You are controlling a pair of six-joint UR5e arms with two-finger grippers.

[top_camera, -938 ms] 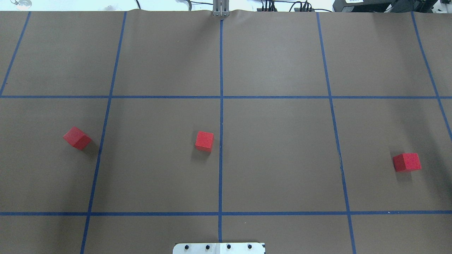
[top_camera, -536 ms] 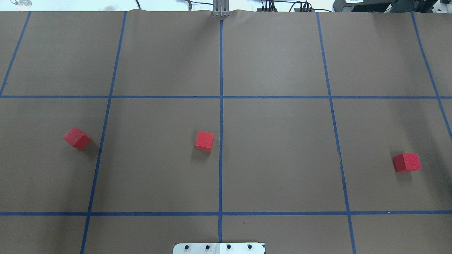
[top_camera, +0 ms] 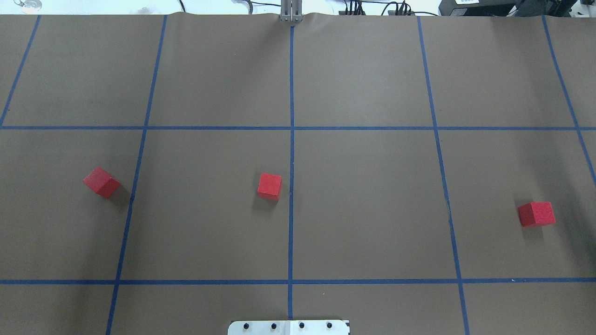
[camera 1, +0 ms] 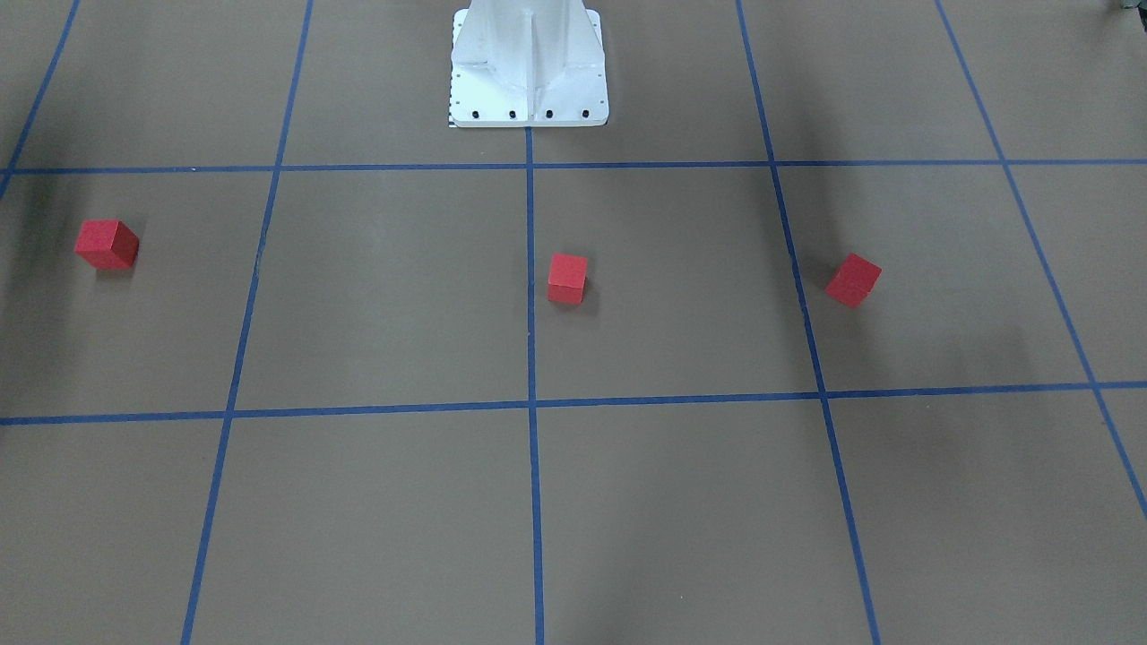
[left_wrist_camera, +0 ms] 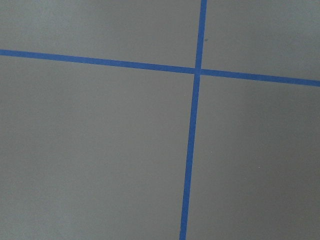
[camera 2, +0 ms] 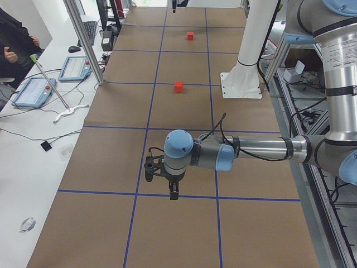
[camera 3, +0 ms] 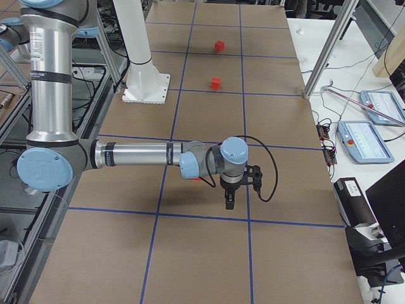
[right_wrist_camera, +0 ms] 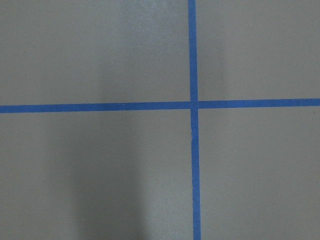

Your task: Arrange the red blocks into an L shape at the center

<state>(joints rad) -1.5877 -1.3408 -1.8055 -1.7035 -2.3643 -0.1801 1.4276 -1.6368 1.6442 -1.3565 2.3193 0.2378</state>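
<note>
Overhead: left-end red block (top_camera: 101,182) is sitting rotated near the table's left edge, middle red block (top_camera: 269,186) is sitting at the center (top_camera: 335,204), just left of the middle tape line (top_camera: 291,93), and right-end red block (top_camera: 537,214) is sitting close to the right edge. All three are lying well apart, none touching, L not yet formed

Front-facing: the same three are lying in a loose row across the table, out in front of the white base (camera 1: 529,63)

Exterior left: left gripper (camera 2: 174,188) is hanging above the table's left end, fingers pointing down. Can't tell if they're apart or together. Two of the blocks are showing further along the table

Exterior right: right gripper (camera 3: 229,199) is hanging fingers-down above the right end, finger state also impossible to tell. A sliver of red is peeking out under the forearm

Wrist cams: both are looking down on brown surface with a blue tape crossing
</note>
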